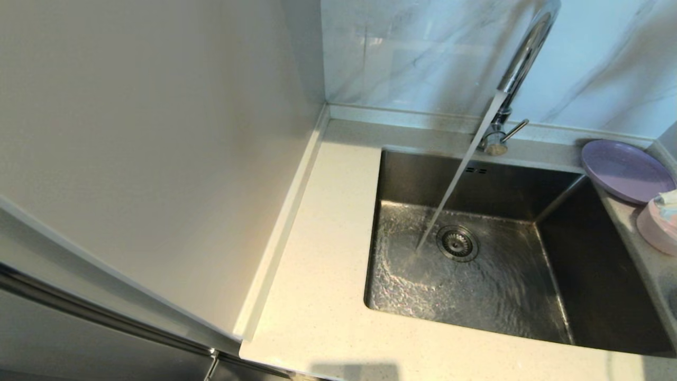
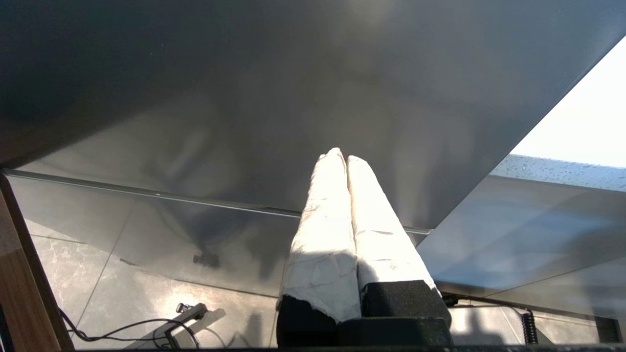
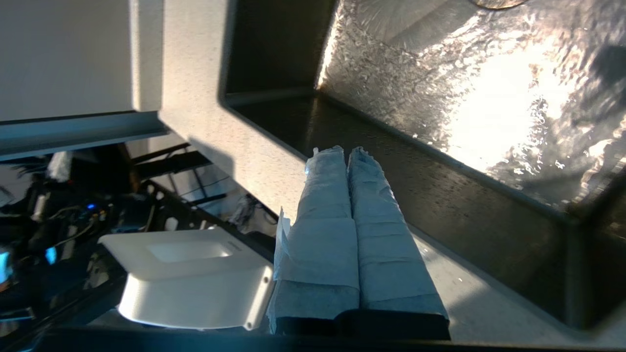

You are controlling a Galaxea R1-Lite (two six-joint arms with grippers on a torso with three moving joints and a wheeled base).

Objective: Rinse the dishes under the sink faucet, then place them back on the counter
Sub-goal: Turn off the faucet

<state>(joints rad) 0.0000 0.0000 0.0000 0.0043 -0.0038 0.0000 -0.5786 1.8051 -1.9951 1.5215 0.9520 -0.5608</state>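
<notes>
The lavender-purple plate lies on the counter at the back right corner of the basin. Beside it, at the right edge, sits the pale pink bowl. Water runs from the chrome faucet into the basin near the drain. Only my right gripper's tips show in the head view. My right gripper is shut and empty, hovering over the counter's front strip by the basin's near wall. My left gripper is shut and empty, down in front of a grey cabinet panel.
A tall white side panel rises along the counter's left edge. White marbled tiles back the faucet. Part of the robot's white body shows beside the right gripper. Cables lie on the tiled floor.
</notes>
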